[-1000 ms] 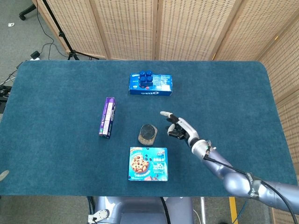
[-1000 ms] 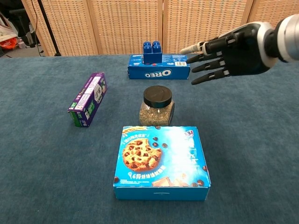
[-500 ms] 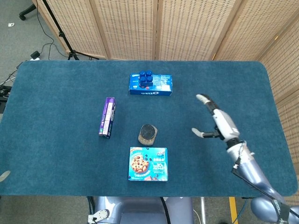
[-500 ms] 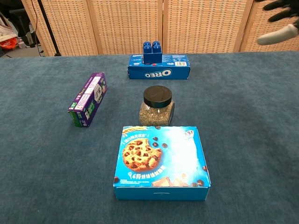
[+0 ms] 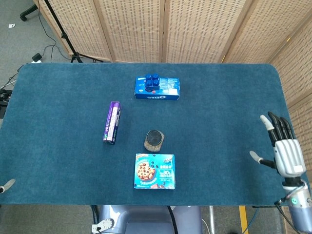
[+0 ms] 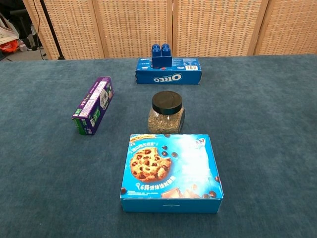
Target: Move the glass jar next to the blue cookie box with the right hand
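Note:
The glass jar (image 5: 154,140) (image 6: 166,113) with a black lid stands upright on the blue cloth, just behind the light blue cookie box (image 5: 154,171) (image 6: 170,172), a small gap between them. My right hand (image 5: 283,148) hangs at the table's right edge, far from the jar, fingers spread and holding nothing. It does not show in the chest view. Only a pale fingertip of my left hand (image 5: 7,185) peeks in at the left edge of the head view.
A dark blue Oreo box (image 5: 157,88) (image 6: 168,71) with a blue toy block (image 5: 153,80) (image 6: 161,55) on it lies behind the jar. A purple box (image 5: 112,122) (image 6: 92,104) lies to the left. Wicker screens (image 5: 165,29) stand behind the table.
My right hand has drawn back from beside the jar to the table's right edge, leaving the chest view. The jar and the boxes have stayed in place.

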Motion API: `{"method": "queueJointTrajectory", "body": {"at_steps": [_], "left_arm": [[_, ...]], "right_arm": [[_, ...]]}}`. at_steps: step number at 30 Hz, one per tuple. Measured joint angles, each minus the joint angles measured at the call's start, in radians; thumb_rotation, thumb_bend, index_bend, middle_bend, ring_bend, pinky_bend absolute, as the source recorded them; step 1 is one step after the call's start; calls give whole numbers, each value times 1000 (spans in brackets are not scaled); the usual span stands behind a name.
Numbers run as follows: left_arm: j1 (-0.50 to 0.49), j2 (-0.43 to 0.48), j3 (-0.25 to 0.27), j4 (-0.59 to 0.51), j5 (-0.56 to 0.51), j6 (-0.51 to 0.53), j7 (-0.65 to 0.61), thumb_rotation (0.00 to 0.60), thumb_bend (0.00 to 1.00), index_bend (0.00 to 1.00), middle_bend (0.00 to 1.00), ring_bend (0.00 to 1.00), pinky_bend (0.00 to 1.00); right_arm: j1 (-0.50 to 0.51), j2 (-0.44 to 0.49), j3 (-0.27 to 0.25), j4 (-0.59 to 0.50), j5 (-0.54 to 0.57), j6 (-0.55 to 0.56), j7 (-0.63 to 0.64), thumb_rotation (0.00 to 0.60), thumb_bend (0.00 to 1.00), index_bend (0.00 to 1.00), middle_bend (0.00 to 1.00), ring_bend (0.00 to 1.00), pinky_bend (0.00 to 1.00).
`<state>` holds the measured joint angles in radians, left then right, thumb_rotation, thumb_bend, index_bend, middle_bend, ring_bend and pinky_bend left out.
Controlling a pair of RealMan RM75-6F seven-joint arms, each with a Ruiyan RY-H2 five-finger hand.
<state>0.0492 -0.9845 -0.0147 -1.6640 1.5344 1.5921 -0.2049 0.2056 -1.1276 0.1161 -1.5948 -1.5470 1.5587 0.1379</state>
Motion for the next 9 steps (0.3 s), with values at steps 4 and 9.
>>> {"method": "queueJointTrajectory", "body": {"at_steps": [4,9], "left_arm": [[3,1,2,4,5,6,-12,600,0,0,0,0,0],[6,0,6,9,13,13,-15,600,0,0,0,0,0]], "right_arm": [[-48,-1,-39,-1,-31,43,17,600,0,0,0,0,0],[-87,-1,-66,-18,-54,72,43,600,0,0,0,0,0]]}}
